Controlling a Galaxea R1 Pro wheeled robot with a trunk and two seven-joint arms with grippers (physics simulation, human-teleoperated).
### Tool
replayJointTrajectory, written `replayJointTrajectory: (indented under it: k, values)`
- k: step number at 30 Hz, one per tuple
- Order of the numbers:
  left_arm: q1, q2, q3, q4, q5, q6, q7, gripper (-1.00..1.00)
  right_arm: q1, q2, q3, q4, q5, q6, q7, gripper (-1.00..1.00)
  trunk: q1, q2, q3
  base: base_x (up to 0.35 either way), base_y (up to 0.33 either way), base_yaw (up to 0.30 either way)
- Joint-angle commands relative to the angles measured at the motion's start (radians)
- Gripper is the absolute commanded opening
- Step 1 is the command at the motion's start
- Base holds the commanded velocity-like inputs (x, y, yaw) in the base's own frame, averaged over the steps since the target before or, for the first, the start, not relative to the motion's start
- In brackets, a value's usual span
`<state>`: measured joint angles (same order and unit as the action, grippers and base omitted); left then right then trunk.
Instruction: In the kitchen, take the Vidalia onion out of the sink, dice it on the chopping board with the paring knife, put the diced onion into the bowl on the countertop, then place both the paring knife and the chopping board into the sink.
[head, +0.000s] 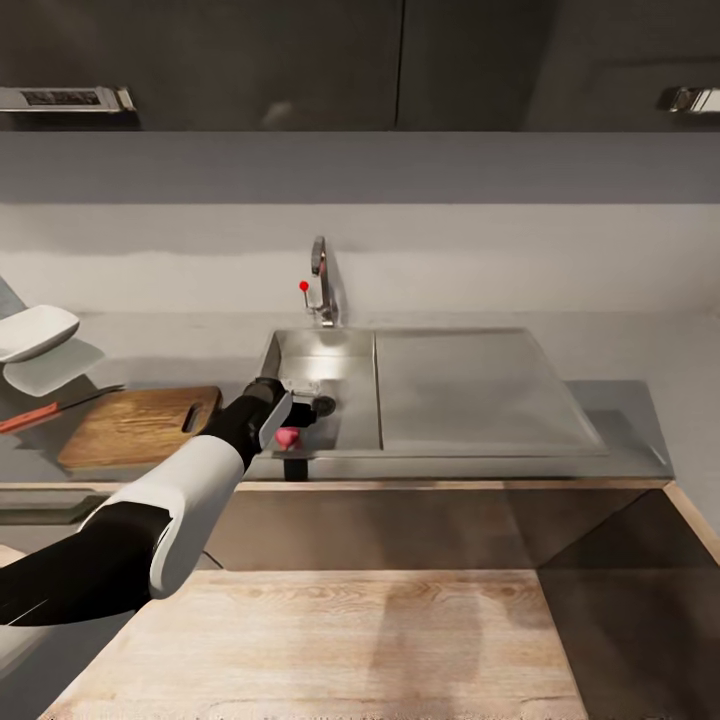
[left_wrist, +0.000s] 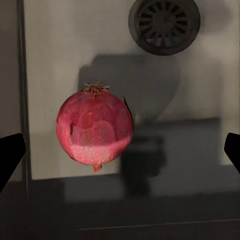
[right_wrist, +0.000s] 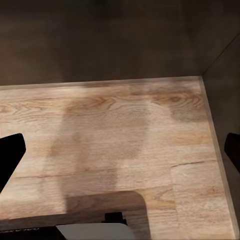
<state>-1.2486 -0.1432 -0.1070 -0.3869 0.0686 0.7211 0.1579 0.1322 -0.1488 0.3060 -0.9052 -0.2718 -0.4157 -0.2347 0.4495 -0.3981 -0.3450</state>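
— What is lying across the scene, biggest thing first?

— The grey countertop (head: 640, 410) is running left to right under the wall, with the steel sink (head: 470, 385) set into its middle: the basin is sitting on the left, the flat drainboard on the right, and the chrome tap (head: 321, 280) with its red dot is standing at the far edge.

— And left of the sink?

— The wooden chopping board (head: 135, 425) is lying flat on the countertop, its handle slot pointing toward the basin. The paring knife (head: 55, 408) is lying just beside the board's far left corner (touching it or not, I cannot tell). Further left, the white bowl (head: 35, 332) is sitting at the picture's edge.

— Where is the onion?

— The onion (left_wrist: 95, 127), red-skinned, is resting on the basin floor near the front wall, well apart from the round drain (left_wrist: 165, 22).

— What is the left gripper doing?

— The left gripper (head: 290, 425) is hanging over the basin's near edge above the onion, its fingers (left_wrist: 10, 155) spread wide, touching nothing.

— And the right gripper?

— The right gripper (right_wrist: 122, 150) is hovering over a wood-grain floor (right_wrist: 125, 130), fingers likewise apart and empty.
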Motion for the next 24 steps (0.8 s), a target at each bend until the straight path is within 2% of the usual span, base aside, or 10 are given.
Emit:
replayJointTrajectory:
  k: [1,16,24]
  values:
    - [0.0,0.001,-0.007,-0.001,0.007,0.004,0.006,1.0,0.0,-0.002,0.005,-0.001,-0.008,-0.003,-0.006,1.0,0.001,-0.002,-0.003,0.0,0.0,0.0]
    - [0.0,0.001,-0.007,0.0,0.007,0.004,0.006,1.0,0.0,-0.002,0.005,-0.001,-0.009,-0.003,-0.006,1.0,0.001,-0.002,-0.028,0.002,0.0,0.0]
    - [0.0,0.001,-0.007,0.0,0.008,0.004,0.006,1.0,0.0,-0.002,0.005,-0.001,-0.009,-0.003,-0.006,1.0,0.001,-0.002,-0.041,0.149,0.0,0.0]
